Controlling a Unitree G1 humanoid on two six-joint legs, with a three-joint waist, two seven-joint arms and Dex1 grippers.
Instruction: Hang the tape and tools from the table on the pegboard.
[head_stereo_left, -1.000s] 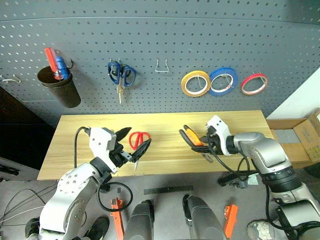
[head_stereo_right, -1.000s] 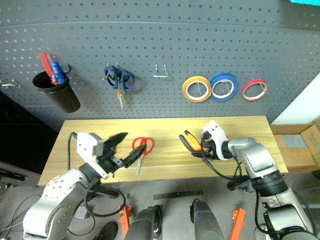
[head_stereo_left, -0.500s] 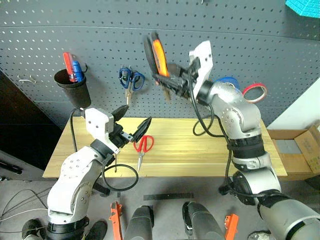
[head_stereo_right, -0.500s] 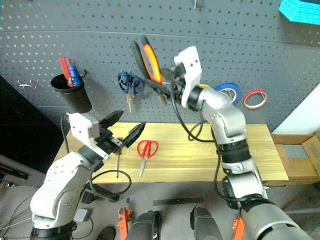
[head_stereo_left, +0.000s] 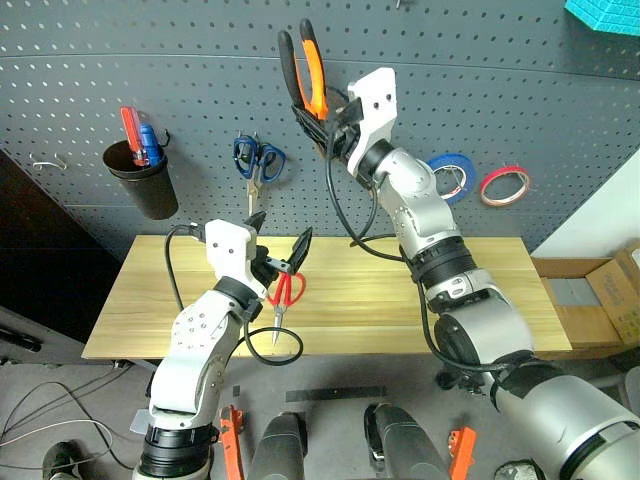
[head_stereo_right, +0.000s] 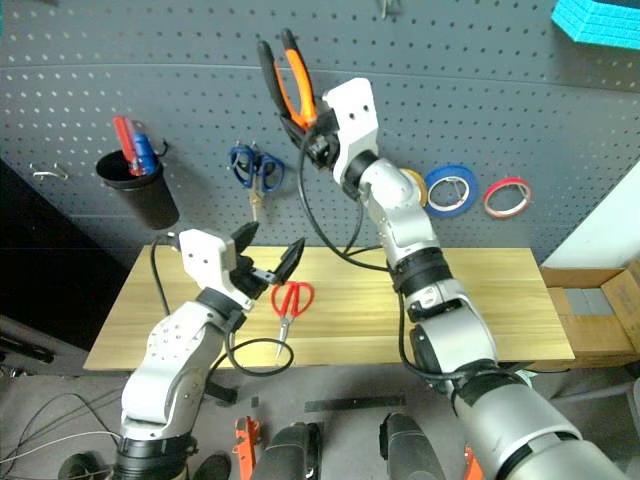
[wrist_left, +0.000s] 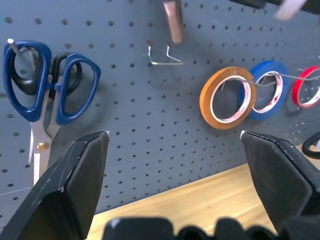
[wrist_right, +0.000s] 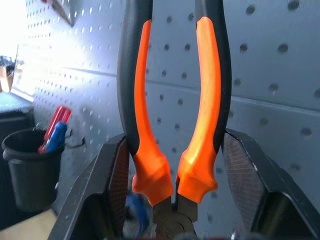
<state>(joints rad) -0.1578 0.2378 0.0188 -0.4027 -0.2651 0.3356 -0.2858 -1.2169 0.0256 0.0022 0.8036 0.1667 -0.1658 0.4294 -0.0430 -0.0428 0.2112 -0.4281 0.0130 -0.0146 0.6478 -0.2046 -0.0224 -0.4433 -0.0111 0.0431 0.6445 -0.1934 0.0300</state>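
Our right pincer (head_stereo_left: 322, 112) is gripping the pliers (head_stereo_left: 305, 62) low on their orange-and-black handles, which are pointing up in front of the pegboard (head_stereo_left: 480, 90), high above the surface (head_stereo_left: 480, 290). Our left pincer (head_stereo_left: 280, 238) is hovering with its fingers spread wide and nothing between them, over the left part of the surface, just beside the red-handled scissors (head_stereo_left: 285, 295), which are lying flat there with the blades pointing toward the near edge. The red tape (head_stereo_left: 504, 184) is hanging on a hook on the pegboard above the far right corner, next to a blue roll (head_stereo_left: 447, 175). Blue-handled scissors (head_stereo_left: 254, 163) and a black cup (head_stereo_left: 140, 180) are hanging on the board above the far left corner.
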